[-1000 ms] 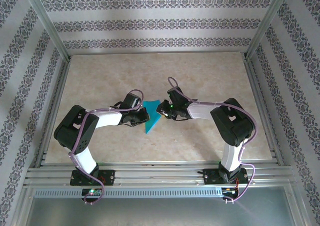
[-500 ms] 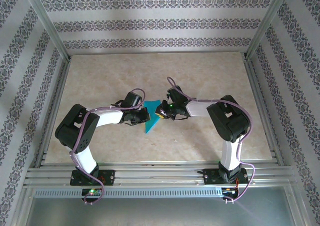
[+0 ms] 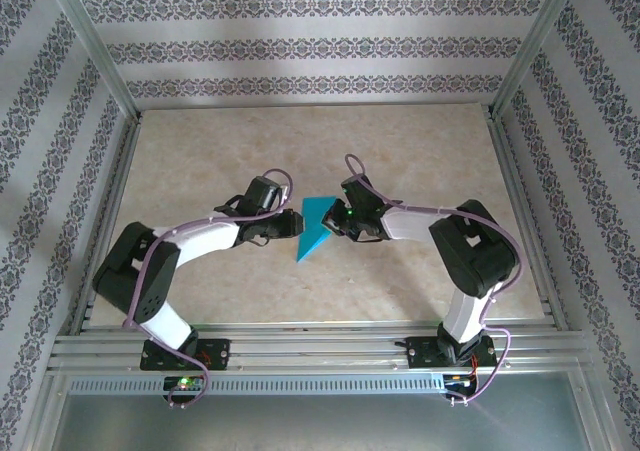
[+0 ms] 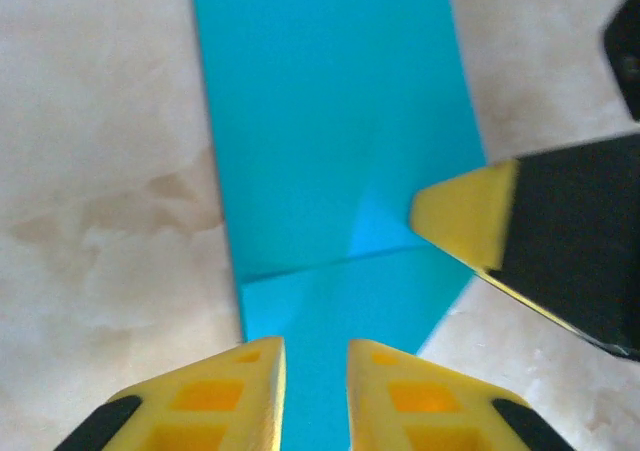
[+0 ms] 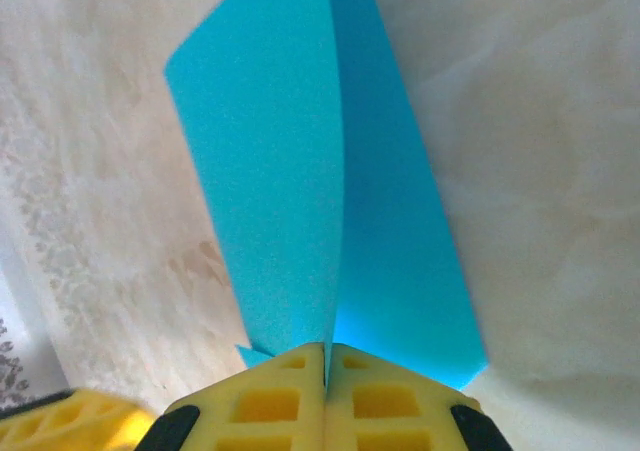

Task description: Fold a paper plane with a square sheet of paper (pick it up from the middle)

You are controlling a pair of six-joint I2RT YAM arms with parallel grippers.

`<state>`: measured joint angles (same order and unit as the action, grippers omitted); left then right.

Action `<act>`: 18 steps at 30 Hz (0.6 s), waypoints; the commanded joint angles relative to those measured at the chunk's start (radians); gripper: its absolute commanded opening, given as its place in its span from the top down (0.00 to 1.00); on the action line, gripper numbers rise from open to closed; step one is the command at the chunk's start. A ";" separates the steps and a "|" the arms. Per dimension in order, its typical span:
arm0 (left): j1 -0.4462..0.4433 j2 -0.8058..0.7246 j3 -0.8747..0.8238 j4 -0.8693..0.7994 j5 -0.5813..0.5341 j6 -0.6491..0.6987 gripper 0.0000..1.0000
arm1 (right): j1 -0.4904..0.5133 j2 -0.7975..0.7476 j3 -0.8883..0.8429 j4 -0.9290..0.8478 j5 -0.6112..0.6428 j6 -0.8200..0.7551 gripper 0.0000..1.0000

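The teal-blue sheet of paper (image 3: 314,233) lies mid-table, folded into a long shape with its point toward the near left. In the left wrist view the paper (image 4: 330,121) shows a crease across it and lies flat under my left gripper (image 4: 315,346), whose jaws stand slightly open over its near end. My left gripper (image 3: 292,223) is at the paper's left edge and my right gripper (image 3: 335,223) at its right edge. My right gripper (image 5: 327,349) is shut on a raised flap of the paper (image 5: 270,171). Its yellow fingertip (image 4: 460,211) touches the sheet's right edge.
The beige marbled table (image 3: 420,151) is fenced by aluminium rails at the left (image 3: 105,211), the right (image 3: 525,211) and the front (image 3: 300,346). Patterned walls stand behind. Open tabletop lies beyond the paper and to either side of the arms.
The paper has shifted slightly right and away from the bases. The left gripper has lifted, and the paper's raised flap now shows lower from above.
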<state>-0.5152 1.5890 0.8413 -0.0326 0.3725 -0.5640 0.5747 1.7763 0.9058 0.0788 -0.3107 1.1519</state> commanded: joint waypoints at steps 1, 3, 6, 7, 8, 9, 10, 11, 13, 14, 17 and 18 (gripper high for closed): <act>-0.041 -0.063 -0.041 0.059 -0.037 0.096 0.73 | 0.023 -0.053 -0.039 -0.008 0.134 0.092 1.00; -0.052 -0.087 -0.061 0.091 -0.032 0.121 0.69 | 0.029 -0.065 -0.051 -0.017 0.155 0.136 1.00; -0.074 -0.104 -0.095 0.146 -0.038 0.186 0.65 | 0.036 -0.082 -0.058 -0.033 0.176 0.173 1.00; -0.081 -0.103 -0.104 0.159 -0.044 0.211 0.63 | 0.036 -0.085 -0.058 -0.039 0.180 0.182 1.00; -0.088 -0.100 -0.113 0.174 -0.041 0.241 0.60 | 0.037 -0.090 -0.058 -0.042 0.182 0.188 1.00; -0.097 -0.094 -0.119 0.182 -0.041 0.278 0.58 | 0.036 -0.093 -0.055 -0.050 0.181 0.192 1.00; -0.107 -0.091 -0.124 0.188 -0.047 0.308 0.57 | 0.036 -0.095 -0.052 -0.055 0.180 0.195 1.00; -0.118 -0.085 -0.132 0.200 -0.056 0.343 0.55 | 0.039 -0.099 -0.049 -0.062 0.180 0.200 1.00; -0.133 -0.075 -0.145 0.229 -0.058 0.395 0.52 | 0.037 -0.102 -0.044 -0.077 0.177 0.206 1.00; -0.140 -0.069 -0.149 0.244 -0.058 0.419 0.51 | 0.036 -0.103 -0.041 -0.083 0.174 0.211 1.00; -0.158 -0.040 -0.142 0.258 -0.075 0.484 0.49 | 0.036 -0.104 -0.036 -0.099 0.157 0.224 1.00; -0.163 -0.026 -0.137 0.262 -0.084 0.504 0.48 | 0.036 -0.107 -0.039 -0.100 0.156 0.233 1.00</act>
<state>-0.6586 1.5299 0.7036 0.1619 0.3191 -0.1852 0.6048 1.6962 0.8589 0.0177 -0.1650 1.3495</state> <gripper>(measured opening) 0.515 0.051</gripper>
